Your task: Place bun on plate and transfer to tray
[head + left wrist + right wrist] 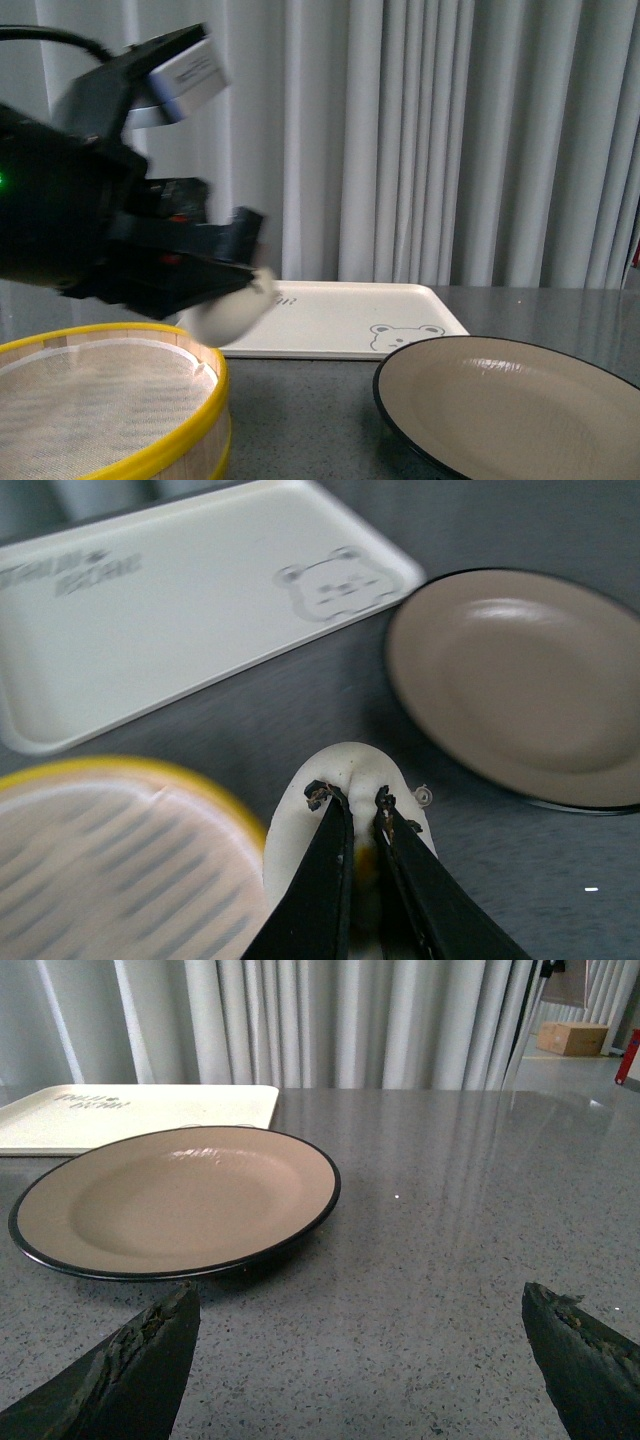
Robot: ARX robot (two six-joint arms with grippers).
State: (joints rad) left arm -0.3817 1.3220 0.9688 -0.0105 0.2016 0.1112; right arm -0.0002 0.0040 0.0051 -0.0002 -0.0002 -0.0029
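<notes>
Three stages make up this job as I read it: grasp the bun (350,780), set it on the plate (500,400), then carry the plate to the tray (330,315). Only the first looks done.

The left gripper (360,805) has its dark fingers pinched into the soft cream dough. In the front view the bun hangs in the air, clear of the table (450,1210), just past the yellow rim of the steamer basket (110,400), which sits at about seven o'clock below it. The basket's mesh floor shows nothing on it.

From the bun, the plate lies toward four o'clock, bare and resting on the grey table. The tray sits at about three o'clock, further back, with nothing on the part in view. Plate and tray are near each other, and I cannot tell whether their edges touch.

The right gripper (358,1300) has its two fingers spread wide, holding nothing. It is low over the table, with the plate off at roughly ten o'clock in its own view.

What is left — by my judgement — is lowering the bun onto the plate, releasing it, and moving the loaded plate onto the tray.
</notes>
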